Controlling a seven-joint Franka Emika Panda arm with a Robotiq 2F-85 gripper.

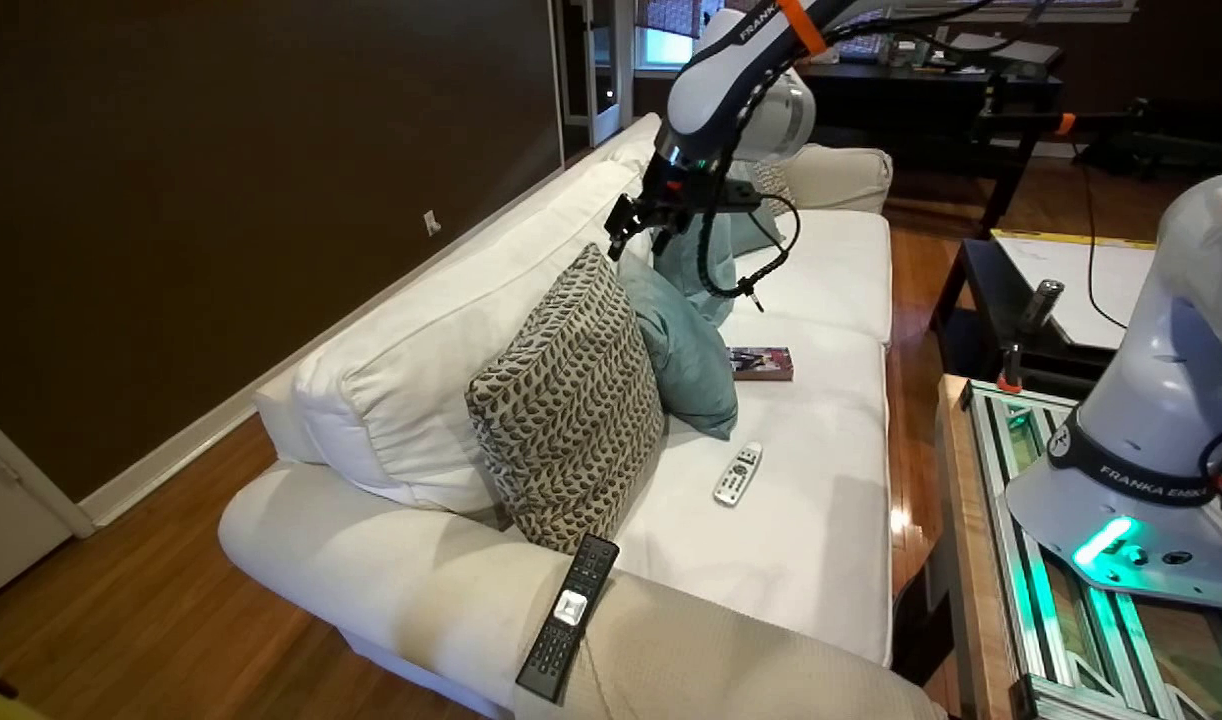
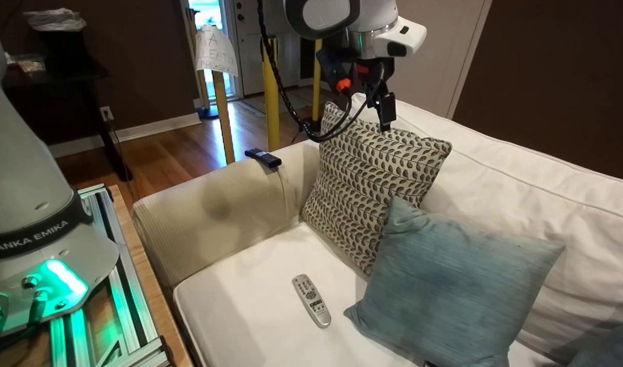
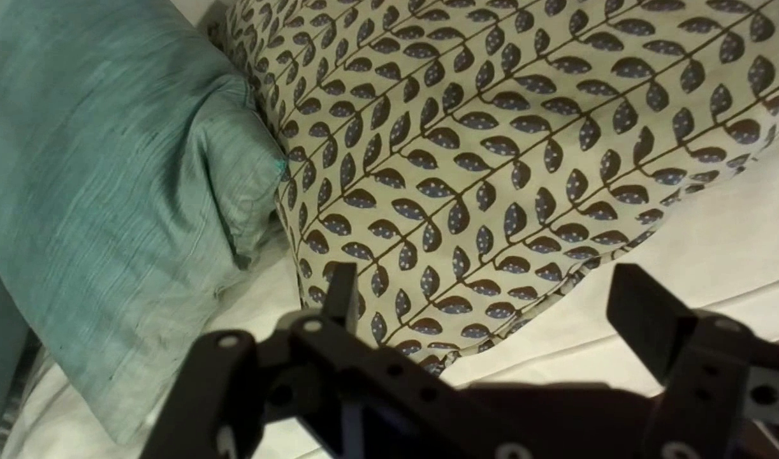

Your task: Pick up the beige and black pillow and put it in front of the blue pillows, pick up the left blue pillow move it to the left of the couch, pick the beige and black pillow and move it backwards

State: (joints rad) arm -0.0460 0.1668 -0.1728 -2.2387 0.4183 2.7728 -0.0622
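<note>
Beige leaf-printed fabric covers the square beige and black pillow [image 3: 485, 159], propped on the couch [image 1: 781, 570]; a streaked blue pillow [image 3: 102, 185] overlaps it at nine o'clock, wrist view. In an exterior view, the arm [image 1: 711, 95] slants toward seven o'clock, gripper [image 3: 488, 296] spread wide.

In both exterior views, dark brown walls [image 1: 261, 190] rise above a glossy wood floor [image 1: 151, 610]. One wall carries an outlet [image 1: 431, 222] above a pale baseboard [image 1: 171, 457]. In an exterior view, a dark desk [image 1: 921, 98] stands near a window [image 1: 668, 47]. In an exterior view, daylight fills a narrow pane [image 2: 212, 10] beside a pale door [image 2: 251, 63], glinting on the floor near yellow posts [image 2: 271, 102].
</note>
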